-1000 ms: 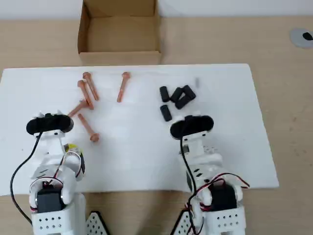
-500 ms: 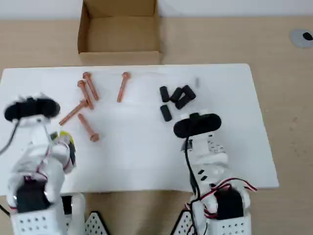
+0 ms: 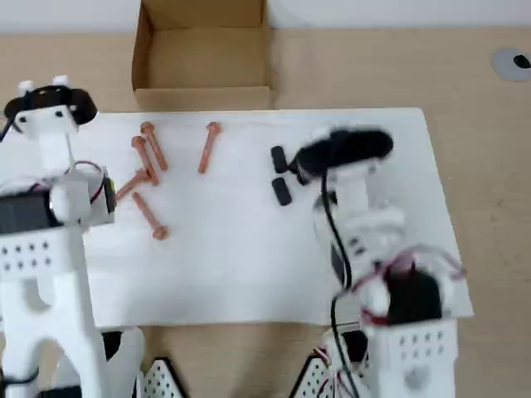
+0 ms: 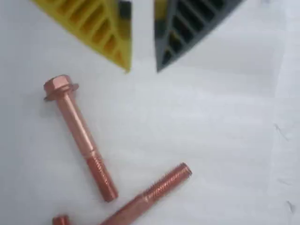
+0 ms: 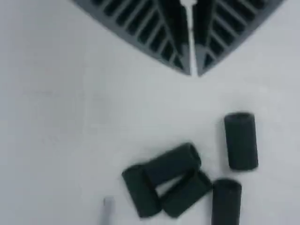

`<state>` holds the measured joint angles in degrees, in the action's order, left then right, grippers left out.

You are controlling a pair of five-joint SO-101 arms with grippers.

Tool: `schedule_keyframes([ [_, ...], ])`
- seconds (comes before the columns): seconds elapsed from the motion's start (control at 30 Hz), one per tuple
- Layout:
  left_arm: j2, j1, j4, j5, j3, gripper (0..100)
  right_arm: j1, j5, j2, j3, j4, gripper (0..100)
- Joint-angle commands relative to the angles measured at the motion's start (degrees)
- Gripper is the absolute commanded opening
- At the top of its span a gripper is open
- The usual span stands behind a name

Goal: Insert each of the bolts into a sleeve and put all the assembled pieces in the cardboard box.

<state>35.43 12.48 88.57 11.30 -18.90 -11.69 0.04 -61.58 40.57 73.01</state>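
Left end effector (image 4: 142, 69), one ribbed yellow finger and one ribbed dark one, hangs with its tips slightly spread above the white sheet (image 3: 249, 265), near the bolts (image 4: 79, 140). These are copper-coloured and smooth-shanked, with flanged hex heads and threaded ends, and they lie scattered on the sheet's left half toward the far edge of the tabletop (image 3: 481, 124). The right end effector (image 5: 194, 72), both fingers dark and ribbed, is pressed almost together, with only a thin slit between the tips. It hangs near the sleeves (image 5: 240, 140), short matte black cylinders, several touching in a loose heap near the sheet's middle. The tabletop is pale wood. The cardboard box (image 3: 203, 87) stands open-topped at the far edge, its bare brown floor showing.
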Motion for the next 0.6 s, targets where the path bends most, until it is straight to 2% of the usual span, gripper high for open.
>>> schedule_keyframes([
  [0.0,-6.5,-0.7,1.2,1.3,6.0,5,0.6,0.2,13.0,-13.3,0.1,0.9],
  [0.1,-13.7,-0.7,1.2,0.1,9.1,5,0.7,0.4,20.4,-18.0,0.1,0.9],
  [0.23,-23.4,-0.8,1.3,1.9,13.5,5,0.6,0.5,26.3,-20.4,0.1,0.9],
  [0.33,-28.7,-0.5,1.7,9.8,17.2,5,0.3,1.8,29.3,-21.5,0.1,1.0],
  [0.47,-31.3,-0.8,1.6,21.4,20.7,5,-0.3,13.2,30.8,-21.2,0.1,1.1],
  [0.57,-32.0,-0.7,0.0,29.5,20.6,5,-0.5,15.5,30.9,-21.1,0.1,1.2],
])
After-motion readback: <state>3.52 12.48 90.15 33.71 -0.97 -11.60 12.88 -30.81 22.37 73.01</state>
